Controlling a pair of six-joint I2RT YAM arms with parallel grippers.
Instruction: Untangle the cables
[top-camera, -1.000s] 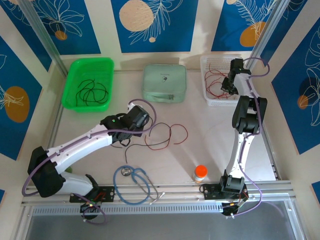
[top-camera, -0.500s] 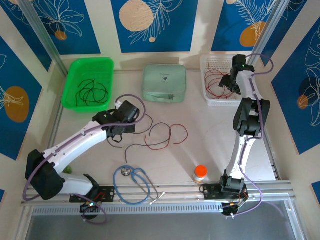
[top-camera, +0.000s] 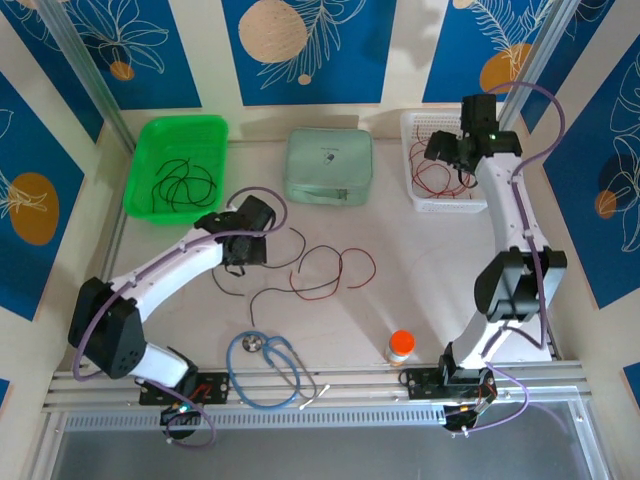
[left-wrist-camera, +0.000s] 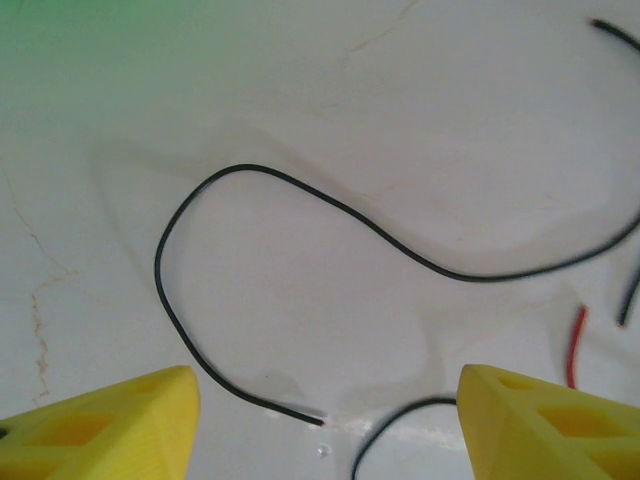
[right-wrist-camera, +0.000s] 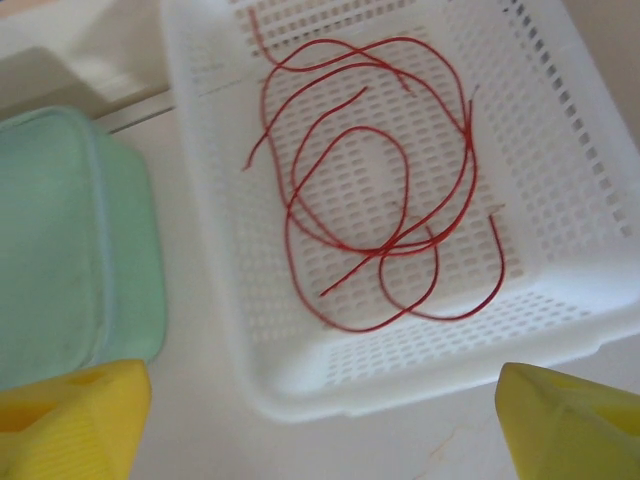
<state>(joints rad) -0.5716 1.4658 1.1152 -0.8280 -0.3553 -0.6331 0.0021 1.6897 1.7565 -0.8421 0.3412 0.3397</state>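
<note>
Pale tabletop (top-camera: 420, 290) — with left gripper (left-wrist-camera: 327, 400) spread empty above black cable (left-wrist-camera: 331, 204), right gripper (right-wrist-camera: 325, 400) spread wide over basket (right-wrist-camera: 560, 110) of red cables (right-wrist-camera: 385, 250) — risks pinching neighbouring red strand (left-wrist-camera: 575, 345) too, retangling both.

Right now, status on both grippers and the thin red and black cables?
Left gripper open over thin black cable. Right gripper open above red cables in white perforated basket. Nothing held.
</note>
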